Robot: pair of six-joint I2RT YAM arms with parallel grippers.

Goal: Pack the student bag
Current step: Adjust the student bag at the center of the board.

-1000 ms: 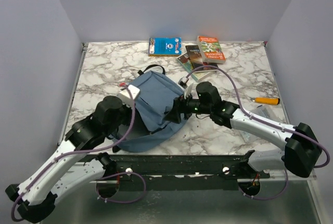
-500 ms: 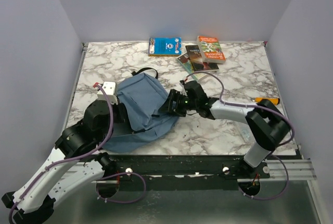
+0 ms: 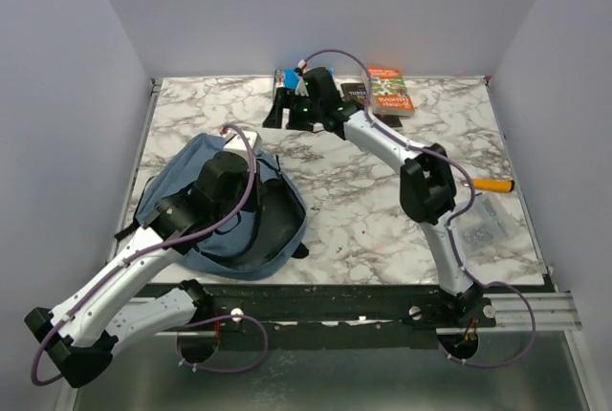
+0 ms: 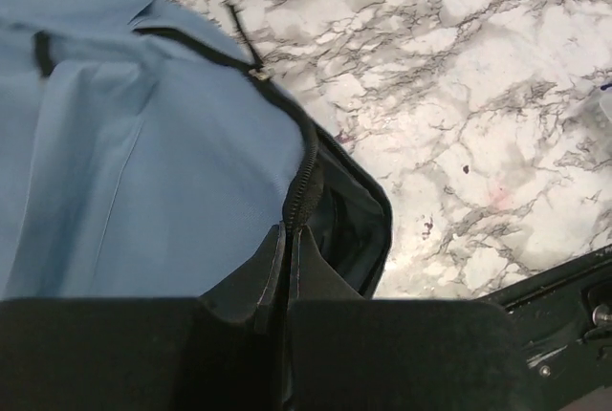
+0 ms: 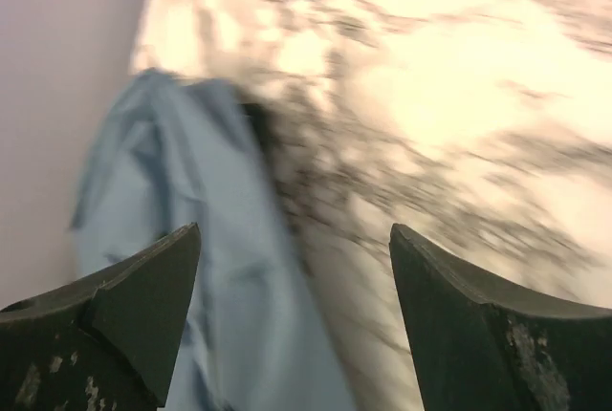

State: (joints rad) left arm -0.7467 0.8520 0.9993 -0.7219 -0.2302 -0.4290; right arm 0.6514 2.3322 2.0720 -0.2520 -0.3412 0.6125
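Your student bag (image 3: 182, 170), a soft dusty-blue fabric backpack with black straps, lay on the near-left part of the white-and-grey marbled table (image 3: 363, 201), its dark mouth gaping toward the table's middle. Your left gripper (image 4: 289, 241) was pinched together on the bag's black zipper edge at that opening. Your right gripper (image 5: 294, 239) hung over the table's far edge, fingers spread wide with nothing between them, near a blue book and well apart from the bag.
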